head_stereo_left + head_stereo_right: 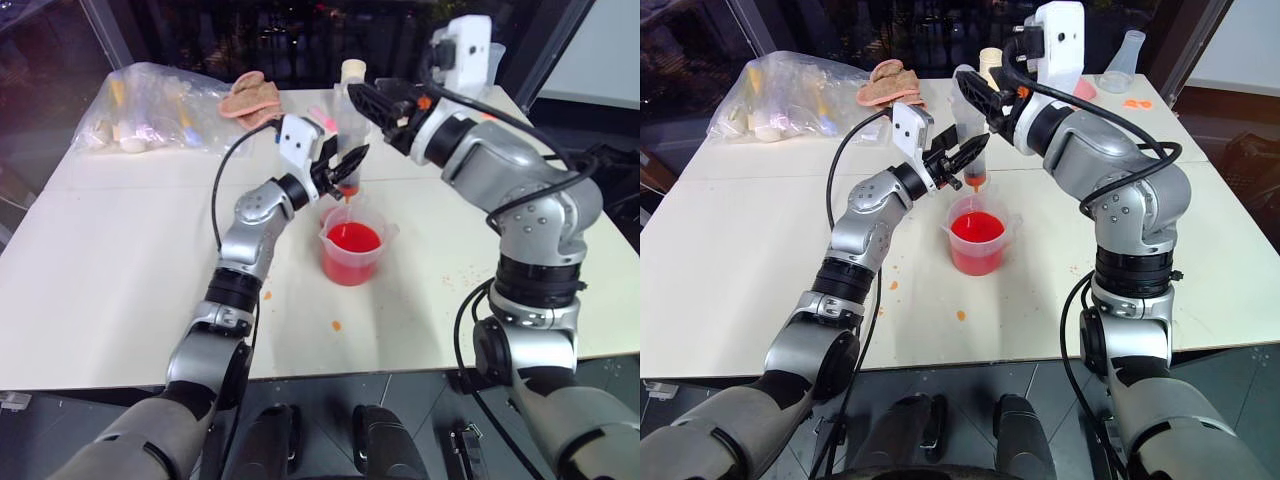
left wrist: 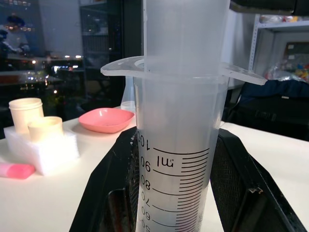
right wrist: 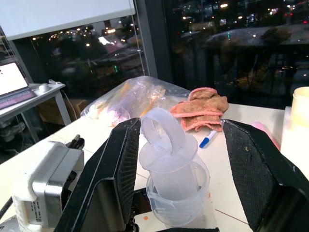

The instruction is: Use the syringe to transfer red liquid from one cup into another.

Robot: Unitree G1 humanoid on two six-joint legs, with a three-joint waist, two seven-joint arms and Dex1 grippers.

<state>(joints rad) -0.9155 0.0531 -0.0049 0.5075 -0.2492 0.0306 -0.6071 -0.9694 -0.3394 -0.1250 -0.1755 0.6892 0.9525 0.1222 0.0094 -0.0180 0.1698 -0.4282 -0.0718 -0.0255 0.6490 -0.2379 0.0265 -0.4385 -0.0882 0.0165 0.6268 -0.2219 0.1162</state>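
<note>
The syringe (image 1: 349,140) stands upright over the cup (image 1: 352,252), a clear beaker with a handle that holds red liquid (image 1: 353,238). Its orange tip (image 1: 347,192) hangs just above the liquid. My left gripper (image 1: 340,165) is shut on the syringe barrel (image 2: 178,164), whose scale marks show between the two fingers. My right gripper (image 3: 183,128) is open, one finger on each side of the white plunger top (image 3: 163,137) with a gap on both sides. The other cup is out of view.
At the table's far left lie a clear plastic bag (image 1: 150,110) of items and a pinkish cloth (image 1: 250,95). A pink bowl (image 2: 106,119), white containers (image 2: 29,121) and a clear flask (image 1: 1130,50) stand at the back. Red drops (image 1: 336,325) dot the table in front of the beaker.
</note>
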